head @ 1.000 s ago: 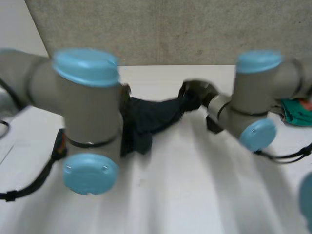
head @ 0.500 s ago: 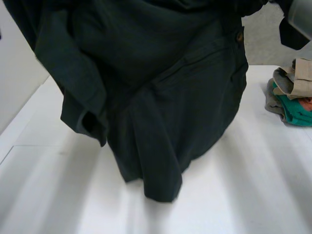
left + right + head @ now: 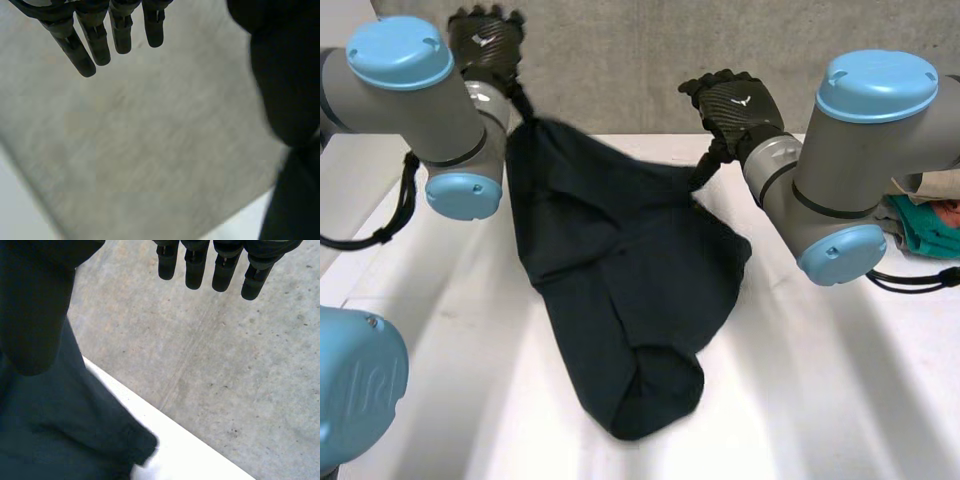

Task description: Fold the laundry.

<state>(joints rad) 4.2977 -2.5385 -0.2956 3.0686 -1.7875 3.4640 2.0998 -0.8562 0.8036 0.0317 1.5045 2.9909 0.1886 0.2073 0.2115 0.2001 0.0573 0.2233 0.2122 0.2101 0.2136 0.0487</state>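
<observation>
The left hand (image 3: 485,40) is letting go of the upper left corner of the dark garment (image 3: 620,270), with the opened thumb pointing from the hand down towards the body of the garment. Half a second ago the garment was hanging right in front of the head camera. It is now swinging out and coming down, with its lower end already lying on the white table (image 3: 840,400) beneath it and its upper edge raised. That suggests the hands are spreading it flat (folding proper is not yet starting). The right hand (image 3: 735,105) is letting go of the garment's upper right corner in the same way. Well to the right of the garment, a pile of clothes (image 3: 925,215) is sitting at the table's edge.

The head view is showing each hand from the back only, so the grip is hard to read there. In the left wrist view the fingers (image 3: 95,45) are pointing straight and bare, slightly apart, and the garment (image 3: 295,200) is hanging beside the hand, with the thumb opened and not clamping it. In the right wrist view the fingers (image 3: 192,270) are likewise straight and clear of cloth. The garment (image 3: 45,430) is draping below a dark shape beside them, the opened thumb, not pinching it.
</observation>
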